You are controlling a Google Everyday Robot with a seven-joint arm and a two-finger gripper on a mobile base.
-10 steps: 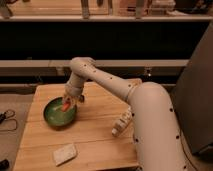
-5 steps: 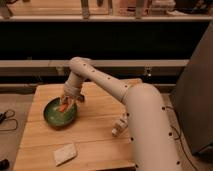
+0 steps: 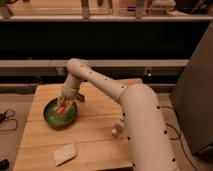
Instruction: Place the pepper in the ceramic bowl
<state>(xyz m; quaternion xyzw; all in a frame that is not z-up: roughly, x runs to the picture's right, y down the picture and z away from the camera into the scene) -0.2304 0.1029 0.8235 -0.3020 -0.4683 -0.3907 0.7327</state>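
Basically almost done: the gripper [image 3: 65, 103] hangs over the green bowl [image 3: 49, 119] at the table's [image 3: 100, 131] left, clamped on the pepper [image 3: 60, 109], just needs letting go.

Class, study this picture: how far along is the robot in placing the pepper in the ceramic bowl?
Done: the pepper is grasped and over the ceramic bowl. In hand: the gripper, jaws shut on it, hangs low over the bowl. Left: release and pull away.

Arm stretched forward-left, gripper [image 3: 65, 105] low at left, pointing down, closed on pepper [image 3: 61, 109]
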